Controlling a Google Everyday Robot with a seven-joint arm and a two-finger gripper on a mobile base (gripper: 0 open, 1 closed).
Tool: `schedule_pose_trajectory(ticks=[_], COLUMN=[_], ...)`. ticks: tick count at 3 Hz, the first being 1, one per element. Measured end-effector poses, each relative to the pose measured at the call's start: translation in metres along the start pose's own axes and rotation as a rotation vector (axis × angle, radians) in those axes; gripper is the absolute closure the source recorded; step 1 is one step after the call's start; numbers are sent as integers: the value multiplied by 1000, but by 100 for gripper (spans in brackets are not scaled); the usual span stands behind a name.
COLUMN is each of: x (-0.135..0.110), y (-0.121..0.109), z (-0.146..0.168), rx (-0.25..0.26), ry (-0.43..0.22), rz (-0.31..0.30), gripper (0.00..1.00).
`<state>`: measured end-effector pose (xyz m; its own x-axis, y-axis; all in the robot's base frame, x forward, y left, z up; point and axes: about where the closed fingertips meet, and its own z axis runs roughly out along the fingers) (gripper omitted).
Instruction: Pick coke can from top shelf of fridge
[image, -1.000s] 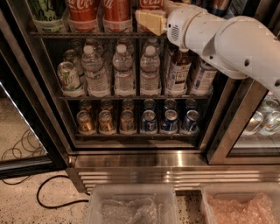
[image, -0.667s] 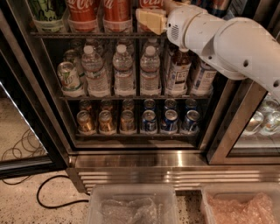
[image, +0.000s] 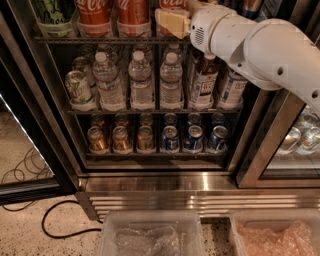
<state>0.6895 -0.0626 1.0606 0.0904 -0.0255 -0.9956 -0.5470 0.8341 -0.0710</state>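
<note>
The fridge (image: 165, 197) stands open, with a ribbed steel base. Its top shelf (image: 100, 39) is a dark wire rack at the top edge of the view. Two red coke cans (image: 94, 15) (image: 132, 12) stand on it in clear trays, cut off by the frame. A third red can (image: 171, 4) shows just above and behind my gripper. My gripper (image: 170, 23), cream-coloured on a white arm (image: 260, 47), reaches in from the right at top-shelf height, in front of that third can. I cannot tell whether it touches the can.
A green-and-white can (image: 52, 12) stands left of the coke cans. Water bottles (image: 140, 82) fill the middle rack, and small gold (image: 120, 137) and blue cans (image: 194, 137) the lower one. Two clear bins (image: 150, 235) sit on the floor. A black cable (image: 60, 222) lies at the left.
</note>
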Motion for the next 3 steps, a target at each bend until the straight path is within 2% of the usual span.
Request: schedule_pose_trajectory(ticks=[1,2,3], x=[-2,1,-2], y=[0,4,4], z=[0,1,1], rx=[0,-3,-4], ry=[0,9,10], rz=[0,10,10], gripper=[35,42,61])
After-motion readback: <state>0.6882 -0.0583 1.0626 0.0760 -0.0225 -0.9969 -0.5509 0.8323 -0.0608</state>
